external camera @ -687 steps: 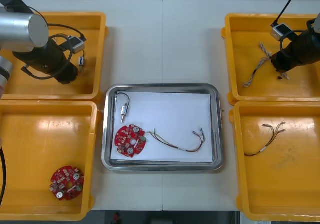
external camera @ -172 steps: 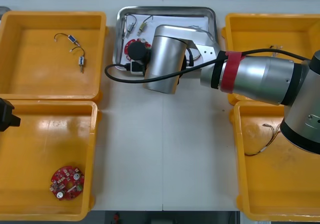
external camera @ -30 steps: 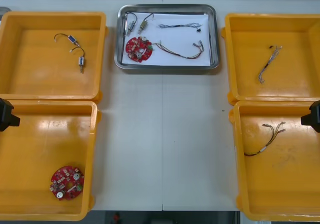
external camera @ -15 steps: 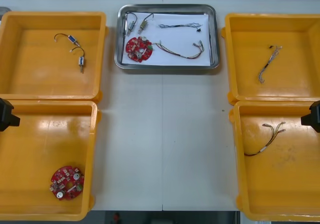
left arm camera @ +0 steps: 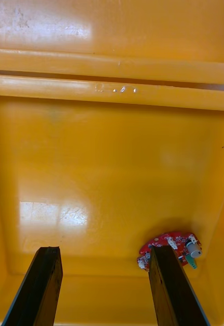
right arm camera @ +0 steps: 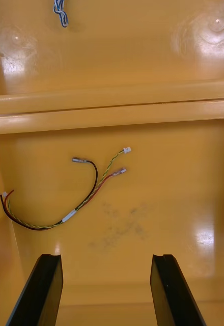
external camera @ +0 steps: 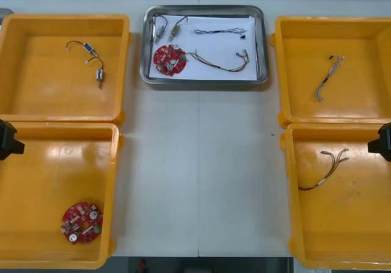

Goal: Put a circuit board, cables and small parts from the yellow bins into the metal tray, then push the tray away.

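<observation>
L gripper [left arm camera: 104, 252]: fingers wide apart, nothing held, over near-left yellow bin [external camera: 116, 181] w/ a red circuit board [left arm camera: 169, 248] toward its near edge. R gripper [right arm camera: 107, 257]: likewise spread, empty, above red and yellow cable [right arm camera: 86, 196] in near-right bin [external camera: 286, 187]. Metal tray [external camera: 204, 82], white inside, sits at far edge of table [external camera: 198, 181], mid, holding a 2nd board [external camera: 168, 60], cables [external camera: 217, 31], small metal parts [external camera: 160, 30].
</observation>
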{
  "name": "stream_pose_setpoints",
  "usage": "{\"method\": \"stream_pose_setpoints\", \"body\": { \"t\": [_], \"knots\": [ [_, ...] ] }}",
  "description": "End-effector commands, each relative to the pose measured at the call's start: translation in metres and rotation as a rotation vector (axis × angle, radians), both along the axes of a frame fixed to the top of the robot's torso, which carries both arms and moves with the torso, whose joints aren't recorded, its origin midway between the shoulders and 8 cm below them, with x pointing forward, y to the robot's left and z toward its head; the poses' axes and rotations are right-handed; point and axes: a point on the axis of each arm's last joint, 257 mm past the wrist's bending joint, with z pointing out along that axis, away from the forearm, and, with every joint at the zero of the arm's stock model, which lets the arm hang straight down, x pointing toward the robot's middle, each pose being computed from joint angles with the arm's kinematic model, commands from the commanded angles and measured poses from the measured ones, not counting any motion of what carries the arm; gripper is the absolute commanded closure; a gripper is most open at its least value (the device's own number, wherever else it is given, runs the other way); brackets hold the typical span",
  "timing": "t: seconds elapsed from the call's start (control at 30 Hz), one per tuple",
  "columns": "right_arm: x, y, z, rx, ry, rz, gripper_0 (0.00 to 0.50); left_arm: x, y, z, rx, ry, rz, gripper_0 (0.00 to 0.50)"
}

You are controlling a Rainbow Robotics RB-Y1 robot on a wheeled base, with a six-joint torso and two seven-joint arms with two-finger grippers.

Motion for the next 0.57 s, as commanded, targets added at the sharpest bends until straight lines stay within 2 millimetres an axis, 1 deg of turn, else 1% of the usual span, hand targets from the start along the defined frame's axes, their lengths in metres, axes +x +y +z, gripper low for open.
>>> {"method": "stream_pose_setpoints", "body": {
  "t": [0.03, 0.57],
  "knots": [
    [-0.0049, -0.0135, 0.0040, -0.031, 0.006, -0.021, 0.000, -0.0021, 0.0065, 0.0102, 0.064, -0.024, -0.084, 0.000],
    [-0.0049, -0.0135, 0.0040, -0.031, 0.006, -0.021, 0.000, -0.0021, 0.0065, 0.0102, 0.064, -0.024, -0.084, 0.000]
  ]
}}
